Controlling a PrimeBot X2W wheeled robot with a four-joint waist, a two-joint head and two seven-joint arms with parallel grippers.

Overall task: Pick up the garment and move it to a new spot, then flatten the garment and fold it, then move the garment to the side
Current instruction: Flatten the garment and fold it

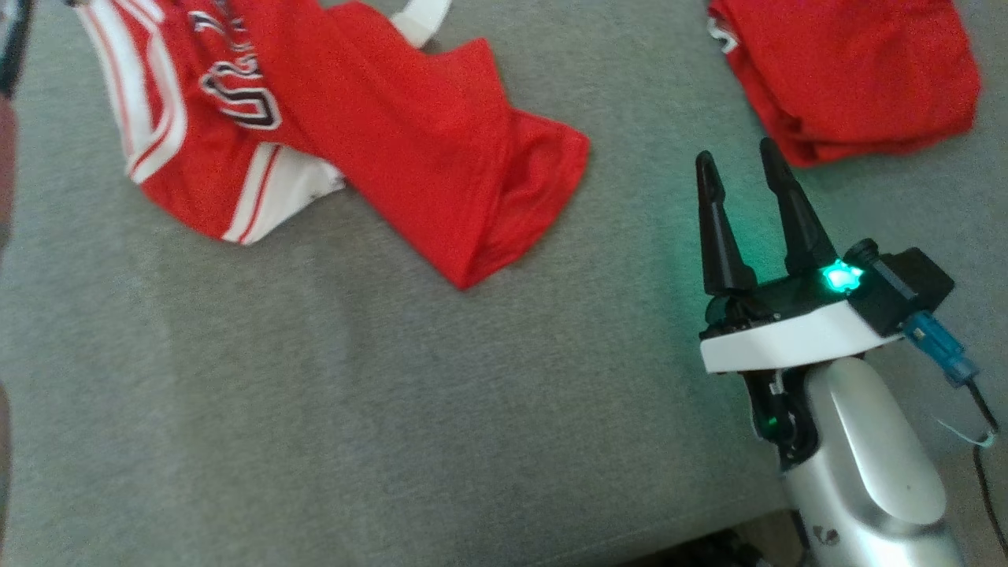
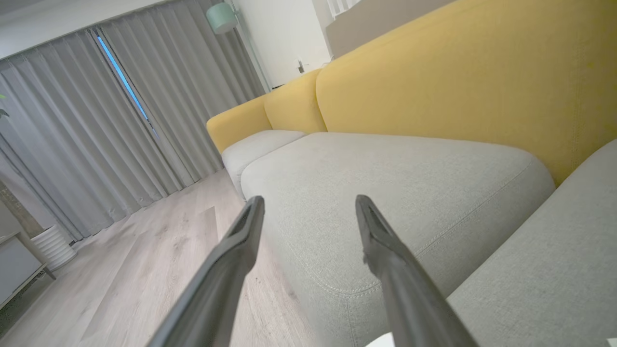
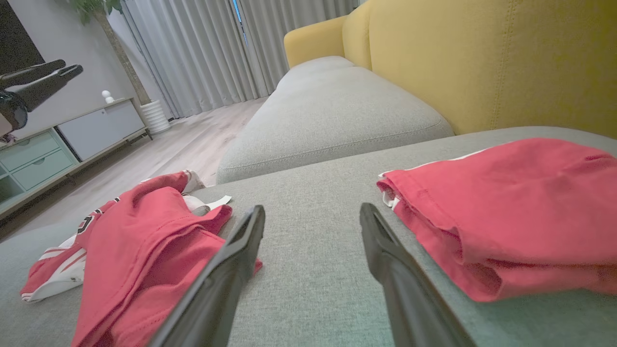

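Both pairs of jaws stand apart with nothing between them. The right gripper (image 1: 735, 153) hovers over bare cushion at four o'clock in the head view. The left gripper (image 2: 309, 202), in its own wrist view, points across the neighbouring seat toward the floor, well apart from any cloth. The grey seat cushion (image 1: 315, 409) serves as the work surface, and its bare middle looks like room kept for spreading. The yellow backrest (image 3: 482, 62) rises behind it. The garment (image 1: 409, 150), a red jersey with white trim, lies crumpled on the cushion at eleven o'clock, doubled over itself, so flattening seems not yet begun. With neither gripper on it, it probably sits where it was meant to be set down. A folded red pile (image 1: 850, 71) sits at one o'clock near the backrest, apparently put aside as finished. The jersey's upper part runs off the frame at eleven o'clock. Its lettering (image 1: 244, 94) is partly tucked under and unreadable. A dark blurred strip (image 1: 12, 47) at the ten o'clock edge cannot be made out.
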